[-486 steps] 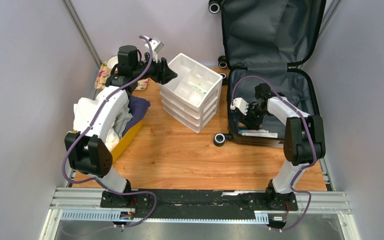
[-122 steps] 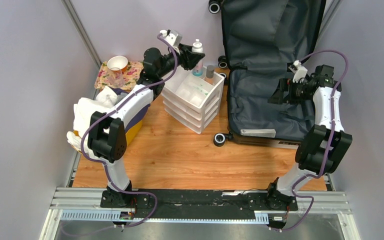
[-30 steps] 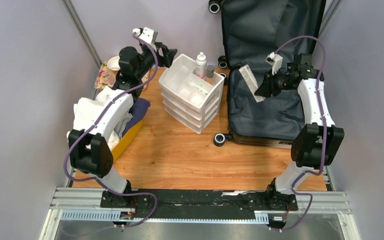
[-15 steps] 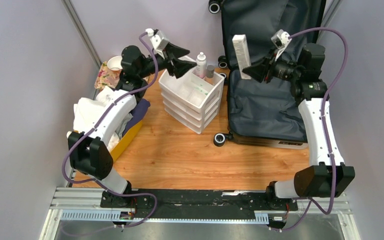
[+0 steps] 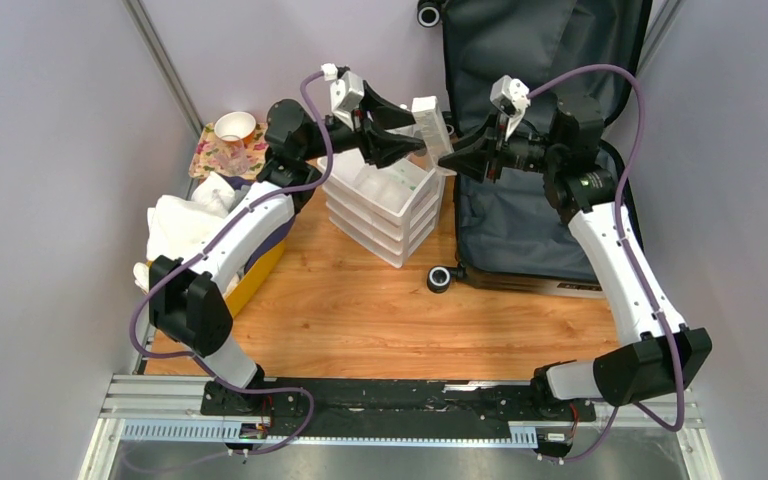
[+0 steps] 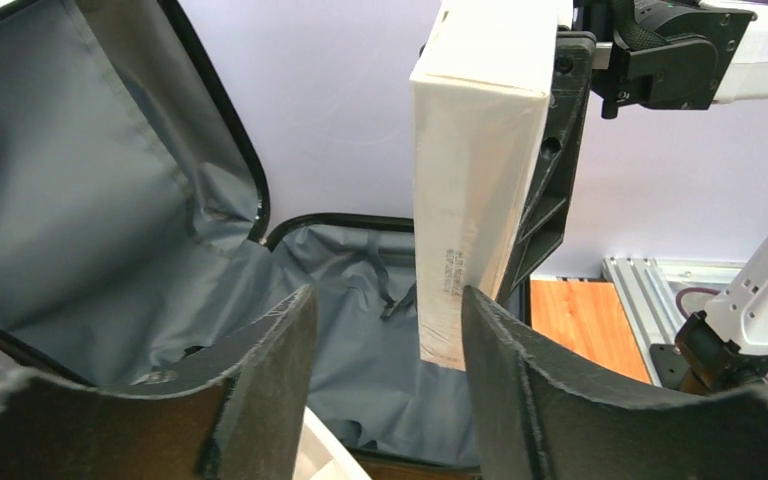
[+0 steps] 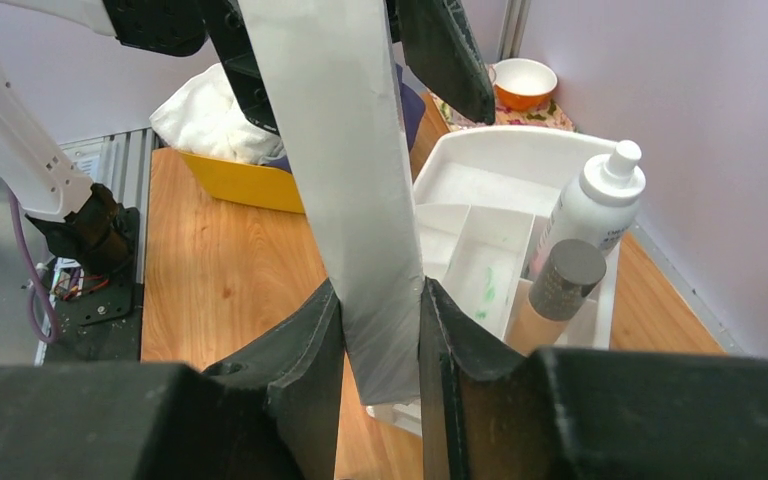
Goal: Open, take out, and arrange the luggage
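The luggage [image 5: 525,215] lies open at the back right, its dark grey lined lid upright against the wall; the lining also fills the left wrist view [image 6: 100,210]. My right gripper [image 5: 452,155] is shut on a long white box [image 5: 430,118] and holds it upright above the white drawer organizer [image 5: 380,205]. In the right wrist view the box [image 7: 345,170] is pinched between my fingers [image 7: 305,345]. My left gripper [image 5: 415,135] is open, with its jaws just short of the box and not touching it.
A white bottle [image 7: 595,205] and a grey-capped tube [image 7: 560,285] stand in the organizer's back compartments. A yellow bin [image 5: 260,265] full of clothes is at the left. A bowl [image 5: 230,127] sits on a floral mat in the back left corner. A luggage wheel [image 5: 440,278] rests on the wooden table.
My right gripper has carried the white box from above the luggage leftwards over the organizer. My left gripper has swung right and now nears the box.
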`<move>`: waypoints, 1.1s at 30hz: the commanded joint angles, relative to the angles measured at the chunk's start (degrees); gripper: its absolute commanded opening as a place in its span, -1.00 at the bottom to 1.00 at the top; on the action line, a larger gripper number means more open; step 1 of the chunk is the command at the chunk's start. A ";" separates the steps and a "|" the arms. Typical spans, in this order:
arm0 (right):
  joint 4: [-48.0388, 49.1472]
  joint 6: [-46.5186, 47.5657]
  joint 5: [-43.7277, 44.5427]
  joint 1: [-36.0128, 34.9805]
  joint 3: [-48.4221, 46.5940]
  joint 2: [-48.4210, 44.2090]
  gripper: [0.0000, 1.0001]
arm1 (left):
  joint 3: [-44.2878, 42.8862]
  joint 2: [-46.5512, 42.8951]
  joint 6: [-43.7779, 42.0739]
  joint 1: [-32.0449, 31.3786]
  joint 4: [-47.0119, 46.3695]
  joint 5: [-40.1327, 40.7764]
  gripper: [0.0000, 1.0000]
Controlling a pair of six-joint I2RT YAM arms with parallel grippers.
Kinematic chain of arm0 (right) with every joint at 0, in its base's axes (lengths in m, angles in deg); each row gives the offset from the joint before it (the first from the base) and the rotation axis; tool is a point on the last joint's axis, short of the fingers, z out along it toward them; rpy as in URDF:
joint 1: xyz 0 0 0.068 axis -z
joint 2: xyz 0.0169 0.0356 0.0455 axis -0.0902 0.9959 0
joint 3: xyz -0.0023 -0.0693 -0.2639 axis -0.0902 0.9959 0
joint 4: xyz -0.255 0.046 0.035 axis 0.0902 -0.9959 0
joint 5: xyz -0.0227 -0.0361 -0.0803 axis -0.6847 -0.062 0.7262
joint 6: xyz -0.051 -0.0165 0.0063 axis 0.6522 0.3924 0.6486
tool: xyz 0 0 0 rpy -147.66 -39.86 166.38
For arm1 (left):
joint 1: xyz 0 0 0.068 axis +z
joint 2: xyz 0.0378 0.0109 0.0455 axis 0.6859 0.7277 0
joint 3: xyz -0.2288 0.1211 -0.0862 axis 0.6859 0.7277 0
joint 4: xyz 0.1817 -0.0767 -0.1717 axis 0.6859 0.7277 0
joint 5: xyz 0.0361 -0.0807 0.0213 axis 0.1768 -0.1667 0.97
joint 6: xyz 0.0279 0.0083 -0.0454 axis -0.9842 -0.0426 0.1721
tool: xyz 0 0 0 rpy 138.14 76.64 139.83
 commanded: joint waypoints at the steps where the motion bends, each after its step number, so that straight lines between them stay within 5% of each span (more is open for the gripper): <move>1: 5.60 0.44 -0.99 -2.14 -0.02 0.38 -1.00 | -1.26 0.06 2.68 -0.71 -5.06 0.40 0.19; 5: 6.13 -1.31 -0.91 -2.23 -0.11 1.26 -1.00 | -0.56 -0.29 3.21 -0.71 -5.06 0.58 0.08; 11: 9.20 -3.87 -0.20 -2.14 -0.55 1.79 -1.00 | 2.60 -2.13 -0.56 -0.80 -3.05 -0.56 0.32; 21: 9.56 -3.34 -2.84 -1.79 -0.37 2.05 -1.00 | 5.25 -3.37 -0.84 0.00 -3.56 -2.06 0.35; 33: 8.15 -2.82 -3.98 -2.67 -1.96 4.42 -1.00 | 1.38 -1.52 1.98 -1.06 -6.03 0.05 0.17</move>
